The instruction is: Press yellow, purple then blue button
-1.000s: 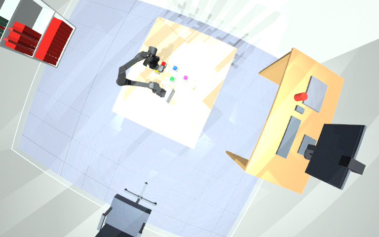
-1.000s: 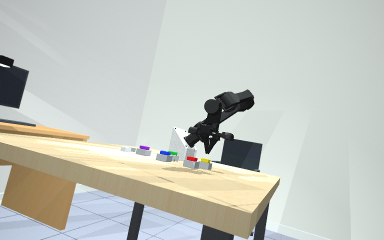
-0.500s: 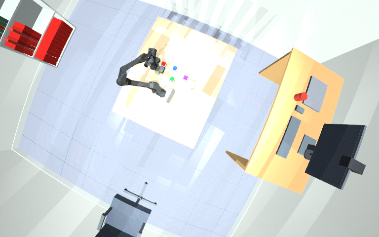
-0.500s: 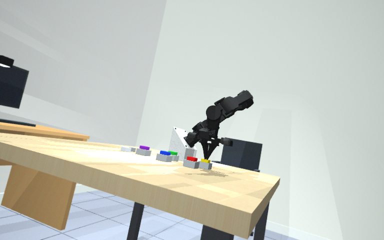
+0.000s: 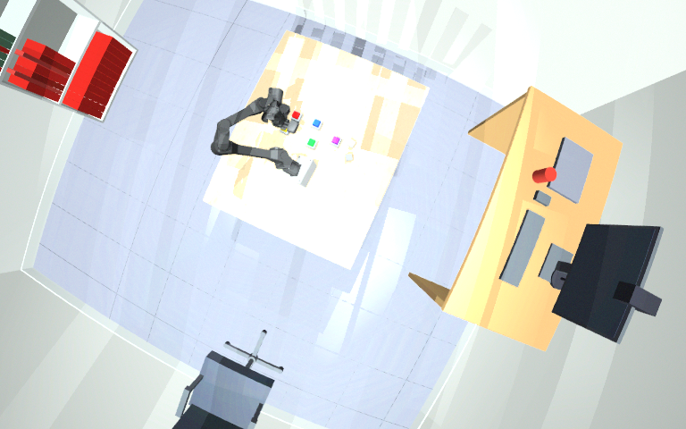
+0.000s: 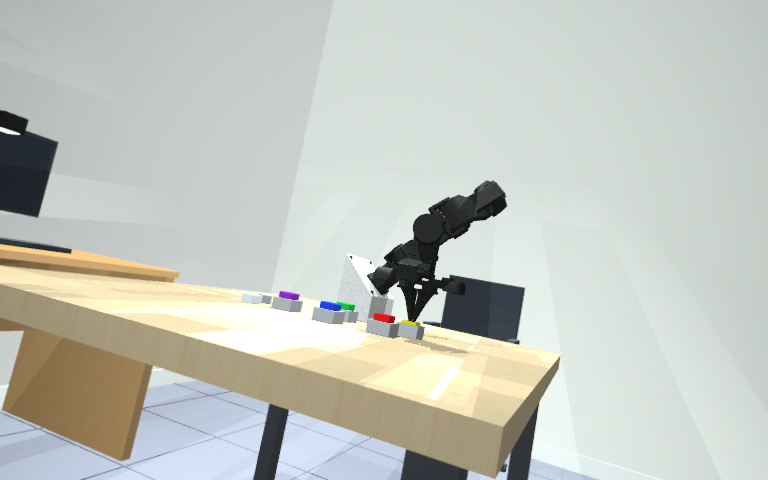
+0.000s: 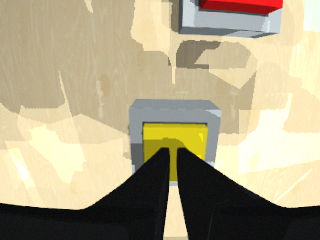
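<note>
My gripper (image 6: 414,319) (image 7: 172,155) is shut and empty. Its tips are on the yellow button (image 5: 284,131) (image 6: 410,322) (image 7: 175,134), over the middle of its cap. In the exterior view the yellow cap shows as a thin strip, lower in its grey housing than the red one; the exact depth is hard to tell. The purple button (image 5: 336,139) (image 6: 288,294) stands farther out on the table, its cap raised. The blue button (image 5: 316,122) (image 6: 330,305) stands between the red and purple ones, its cap raised.
The red button (image 5: 296,114) (image 6: 384,317) (image 7: 242,4) is close beside the yellow one. The green button (image 5: 312,142) (image 6: 346,306) is near the blue one. Pale blocks (image 5: 348,157) (image 6: 252,298) lie past the purple button. A light slanted mount (image 5: 307,172) (image 6: 355,285) stands at the arm's base.
</note>
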Controlling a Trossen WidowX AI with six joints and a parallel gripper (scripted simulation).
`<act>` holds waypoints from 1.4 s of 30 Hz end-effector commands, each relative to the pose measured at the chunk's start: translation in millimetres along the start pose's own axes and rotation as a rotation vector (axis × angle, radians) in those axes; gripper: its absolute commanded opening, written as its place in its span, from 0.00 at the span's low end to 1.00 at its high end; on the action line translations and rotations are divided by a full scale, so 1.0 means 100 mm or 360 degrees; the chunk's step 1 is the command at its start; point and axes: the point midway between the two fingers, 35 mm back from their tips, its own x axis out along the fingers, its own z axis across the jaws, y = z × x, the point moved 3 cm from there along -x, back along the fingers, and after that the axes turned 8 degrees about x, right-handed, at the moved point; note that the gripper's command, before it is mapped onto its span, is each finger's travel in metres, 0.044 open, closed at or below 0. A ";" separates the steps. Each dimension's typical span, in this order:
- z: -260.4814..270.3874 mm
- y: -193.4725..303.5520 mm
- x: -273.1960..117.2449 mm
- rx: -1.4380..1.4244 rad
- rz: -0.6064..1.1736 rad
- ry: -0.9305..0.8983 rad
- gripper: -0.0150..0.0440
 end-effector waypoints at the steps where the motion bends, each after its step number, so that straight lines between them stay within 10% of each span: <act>1: -0.01 0.00 0.01 0.0006 0.0002 0.0004 0.29; 26: -0.06 -0.07 -0.95 0.0010 0.0000 0.0020 0.29; 42: -2.16 -0.90 -1.04 0.0016 -0.0006 0.0066 0.29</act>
